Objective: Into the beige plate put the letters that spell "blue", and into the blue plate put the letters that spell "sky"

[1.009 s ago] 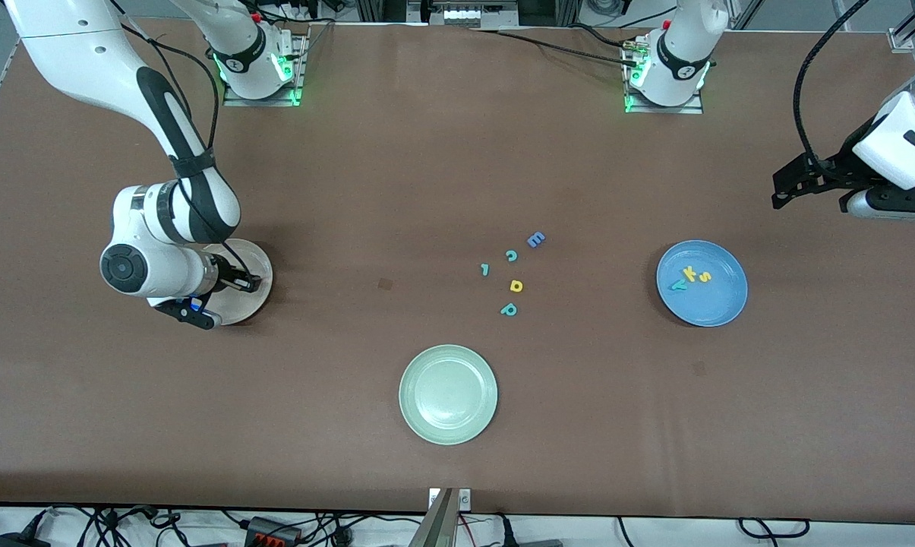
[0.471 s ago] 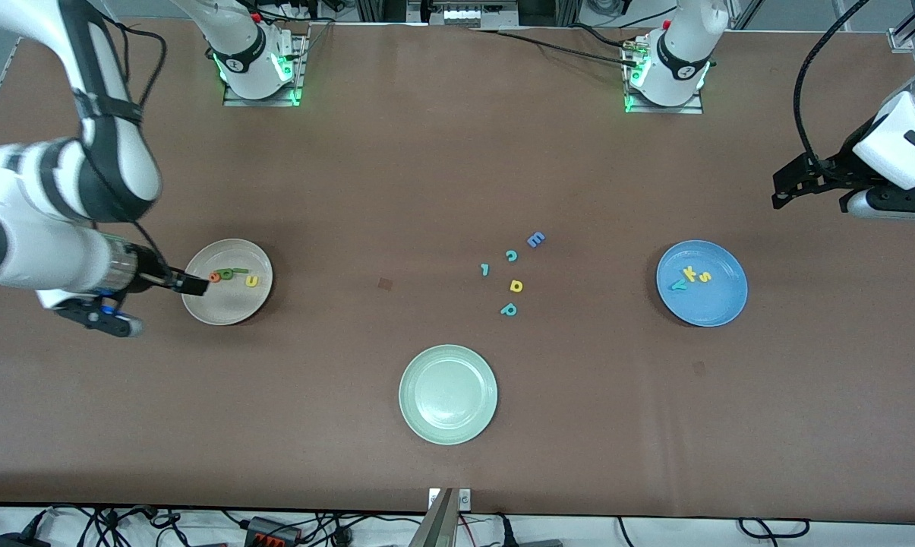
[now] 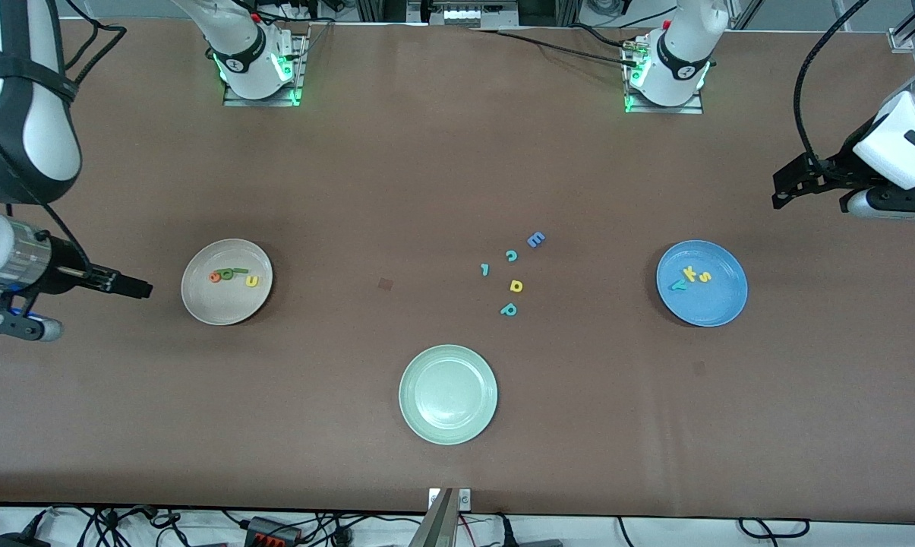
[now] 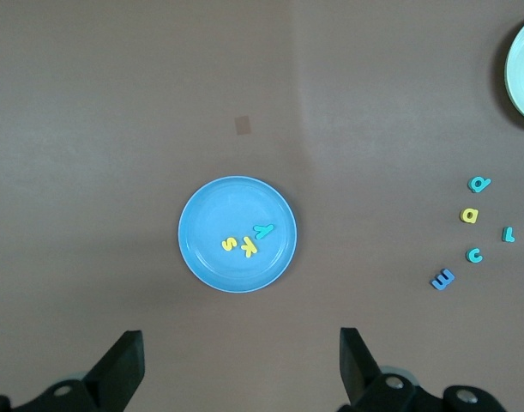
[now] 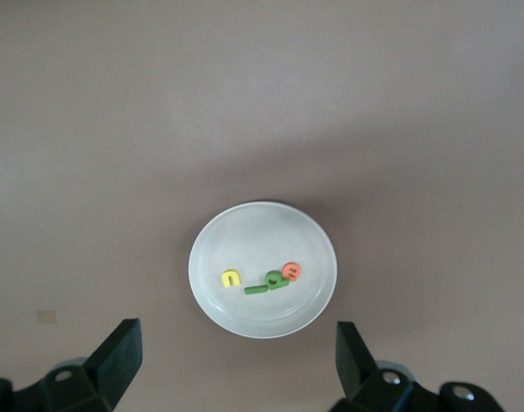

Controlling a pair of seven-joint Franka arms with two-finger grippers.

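The beige plate [image 3: 225, 305] holds an orange e [image 3: 215, 276], a light green b [image 3: 228, 273], a thin dark green bar [image 3: 240, 270] and a yellow u [image 3: 252, 281]. The right wrist view shows the same plate [image 5: 262, 227] and letters. My right gripper [image 3: 142, 289] hangs open and empty over bare table beside that plate, toward the right arm's end. The blue plate [image 3: 706, 306] carries a yellow k [image 3: 689, 273], a yellow s [image 3: 705, 276] and a teal y [image 3: 677, 286]. My left gripper [image 3: 782, 196] waits open and empty over the left arm's end of the table.
A pale green plate [image 3: 448, 425] stands empty near the table's front edge. Loose letters lie mid-table: a blue E [image 3: 535, 239], a teal c [image 3: 511, 255], a small teal piece [image 3: 485, 269], a yellow d-like letter [image 3: 516, 286] and a teal p [image 3: 509, 309].
My right gripper opened and drew back from over the beige plate toward the right arm's end, uncovering the letters in it. The left arm has not moved.
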